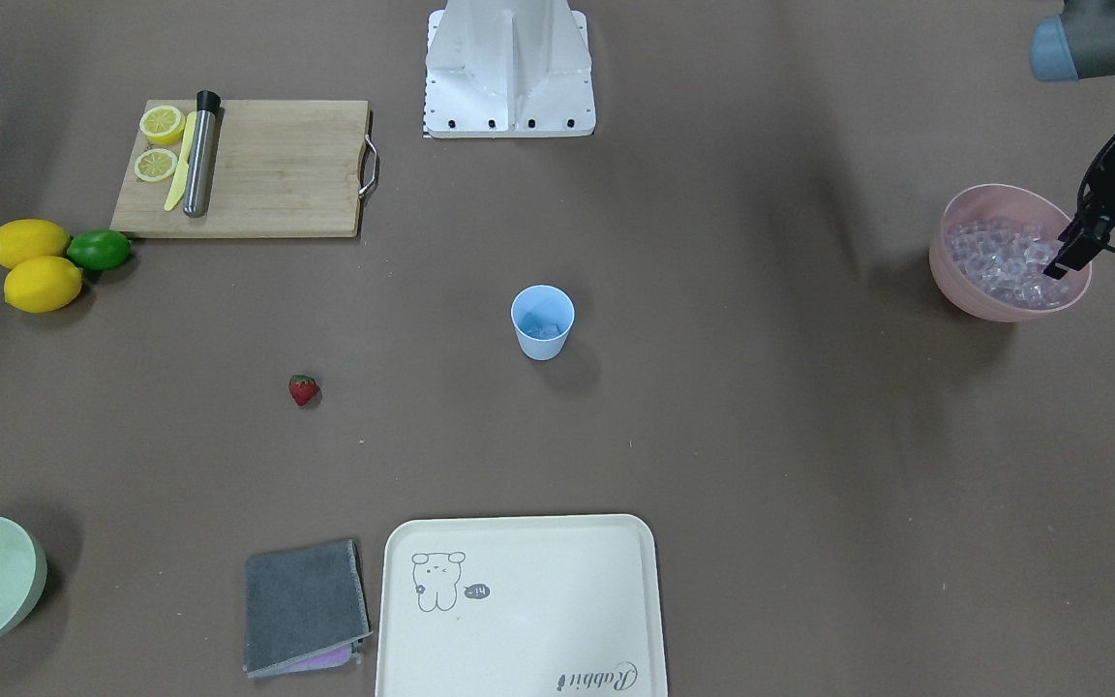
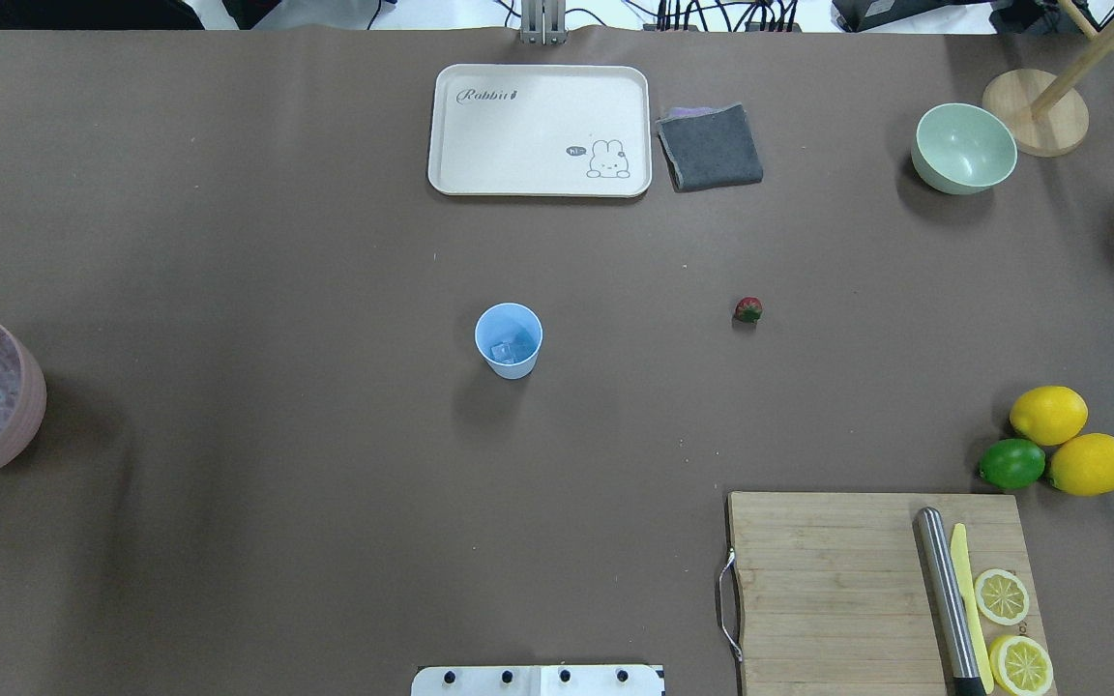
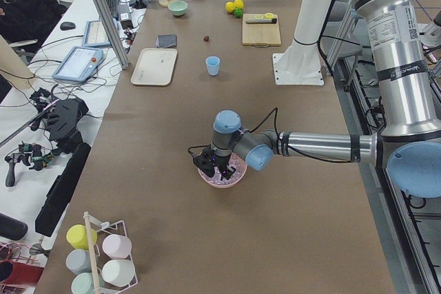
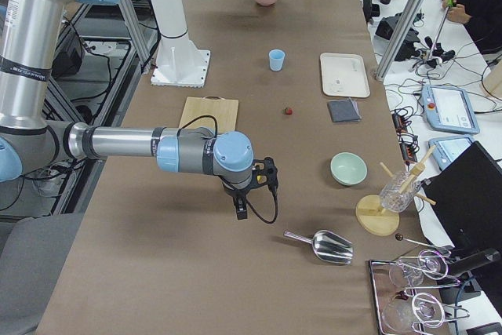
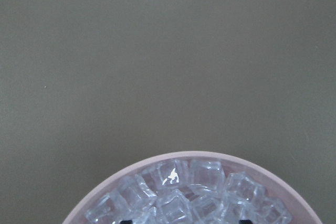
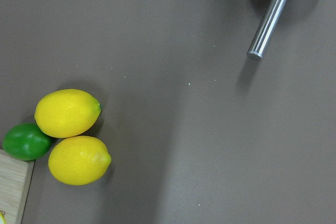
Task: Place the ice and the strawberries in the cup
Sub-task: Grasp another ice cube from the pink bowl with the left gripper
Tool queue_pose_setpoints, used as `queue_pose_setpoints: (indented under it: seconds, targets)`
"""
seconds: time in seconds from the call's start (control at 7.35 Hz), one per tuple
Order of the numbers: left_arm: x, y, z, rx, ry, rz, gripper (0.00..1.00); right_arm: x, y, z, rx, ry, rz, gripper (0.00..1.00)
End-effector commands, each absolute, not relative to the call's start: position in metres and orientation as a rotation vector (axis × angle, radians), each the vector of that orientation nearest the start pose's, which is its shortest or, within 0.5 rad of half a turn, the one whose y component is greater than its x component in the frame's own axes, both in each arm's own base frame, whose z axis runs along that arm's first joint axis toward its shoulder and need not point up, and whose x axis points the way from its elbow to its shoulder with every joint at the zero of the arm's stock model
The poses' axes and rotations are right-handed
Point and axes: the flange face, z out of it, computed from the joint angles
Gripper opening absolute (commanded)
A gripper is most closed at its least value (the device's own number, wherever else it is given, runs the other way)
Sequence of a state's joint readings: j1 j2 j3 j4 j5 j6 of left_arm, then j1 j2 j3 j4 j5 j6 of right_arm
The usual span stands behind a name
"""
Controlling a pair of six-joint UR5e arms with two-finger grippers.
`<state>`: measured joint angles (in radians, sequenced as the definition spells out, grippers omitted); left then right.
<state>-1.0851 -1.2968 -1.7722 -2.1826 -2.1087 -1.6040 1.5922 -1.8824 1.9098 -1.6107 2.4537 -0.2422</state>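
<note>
Though the front view shows the left gripper [image 1: 1061, 265] over the pink bowl [image 1: 954, 278] of ice [image 1: 998, 254], well apart from the cup [image 1: 542, 323], the strawberry [image 1: 303, 389] lies on the cup's other side. Wrist view: its fingertips [image 5: 124, 222] are spread. The ice looks hard and slippery, so pinch flat faces. Side view: the right gripper is open.

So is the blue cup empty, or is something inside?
Not empty. The light blue cup stands upright with a few clear ice cubes at its bottom; the strawberry lies outside it.

Seen from overhead, the small light blue plastic cup [image 2: 509, 340] held clear ice cubes [image 2: 513, 348]. The small red strawberry [image 2: 748, 309] lay at its 3 o'clock, the cream plastic tray [image 2: 518, 135] at 12 and the pink bowl [image 2: 30, 406] at 9.
</note>
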Motion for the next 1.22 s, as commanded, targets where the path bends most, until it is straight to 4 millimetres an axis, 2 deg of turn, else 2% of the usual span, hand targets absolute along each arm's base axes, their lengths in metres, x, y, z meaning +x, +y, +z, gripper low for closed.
queue_pose_setpoints:
  seconds: [0.0, 0.14, 0.54, 0.68, 0.95, 1.09]
  targets:
    - [0.124, -0.381, 0.627, -0.227, 0.762, -0.980, 0.74, 0.065, -0.356, 0.618, 0.109, -0.892, -0.196, 1.00]
    - [0.131, -0.379, 0.627, -0.229, 0.760, -0.978, 0.74, 0.067, -0.352, 0.616, 0.115, -0.893, -0.192, 1.00]
    - [0.133, -0.377, 0.630, -0.214, 0.745, -0.979, 0.69, 0.073, -0.347, 0.612, 0.126, -0.893, -0.176, 1.00]
    - [0.134, -0.376, 0.632, -0.215, 0.741, -0.980, 0.57, 0.075, -0.347, 0.611, 0.129, -0.892, -0.172, 1.00]
    - [0.133, -0.376, 0.631, -0.213, 0.741, -0.982, 0.42, 0.080, -0.346, 0.608, 0.137, -0.893, -0.157, 1.00]
    - [0.131, -0.372, 0.632, -0.216, 0.737, -0.982, 0.28, 0.080, -0.345, 0.609, 0.134, -0.891, -0.155, 1.00]
